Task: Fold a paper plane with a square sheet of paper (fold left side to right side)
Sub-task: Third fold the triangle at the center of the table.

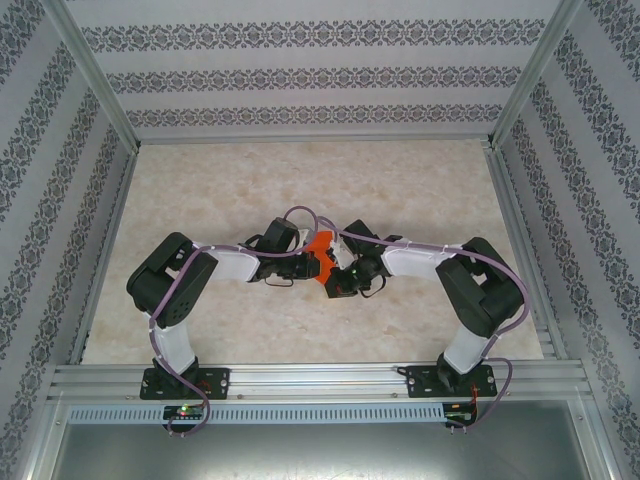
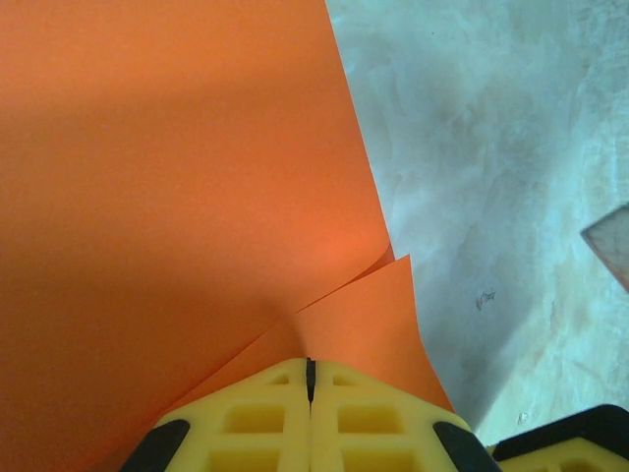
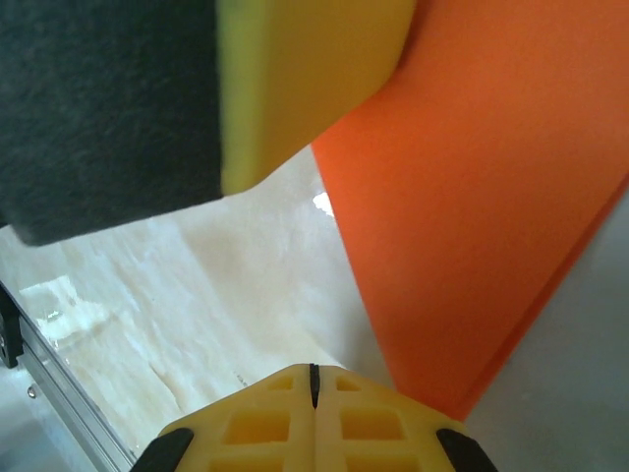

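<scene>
A: Where's the paper?
B: Middle of the frame, against the marble table (image 1: 250,180): the square sheet of paper (image 1: 318,245), between both wrists.
A: Jaws?
B: Left gripper (image 2: 310,374) pinches its creased edge. Right gripper (image 3: 314,379) is pressed closed, with the sheet just beside it.

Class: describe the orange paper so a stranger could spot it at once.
Start at the pale marbled table. Near its middle two black-and-white arms meet, and the left gripper pinches the sheet of paper between them. It is the one bright orange thing among black, white and cream.
</scene>
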You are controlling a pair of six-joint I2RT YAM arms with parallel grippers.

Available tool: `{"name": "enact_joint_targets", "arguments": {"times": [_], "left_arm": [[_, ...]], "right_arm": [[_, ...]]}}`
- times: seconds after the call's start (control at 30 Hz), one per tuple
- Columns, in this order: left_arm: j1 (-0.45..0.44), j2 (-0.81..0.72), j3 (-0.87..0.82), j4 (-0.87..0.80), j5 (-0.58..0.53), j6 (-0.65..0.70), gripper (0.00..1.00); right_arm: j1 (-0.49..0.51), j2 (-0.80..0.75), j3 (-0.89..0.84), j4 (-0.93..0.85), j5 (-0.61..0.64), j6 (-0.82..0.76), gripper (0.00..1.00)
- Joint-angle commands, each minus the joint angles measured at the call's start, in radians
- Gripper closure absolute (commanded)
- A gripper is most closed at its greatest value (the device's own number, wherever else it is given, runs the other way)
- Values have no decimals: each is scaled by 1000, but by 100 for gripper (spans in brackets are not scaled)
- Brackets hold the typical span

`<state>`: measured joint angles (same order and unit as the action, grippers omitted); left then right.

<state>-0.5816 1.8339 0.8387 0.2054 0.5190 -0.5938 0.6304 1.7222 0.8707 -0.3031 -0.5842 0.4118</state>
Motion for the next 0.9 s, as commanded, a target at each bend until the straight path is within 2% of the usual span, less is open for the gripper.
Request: {"name": "enact_joint_targets", "arguments": {"times": [0.0, 0.87], "left_arm": [[-4, 44, -11, -67, -63, 34, 93], [-4, 32, -12, -98, -96, 58, 94]], "right_arm": [[-3, 14, 15, 16, -6, 18, 100], [-73, 50, -70, 34, -42, 64, 100]]}}
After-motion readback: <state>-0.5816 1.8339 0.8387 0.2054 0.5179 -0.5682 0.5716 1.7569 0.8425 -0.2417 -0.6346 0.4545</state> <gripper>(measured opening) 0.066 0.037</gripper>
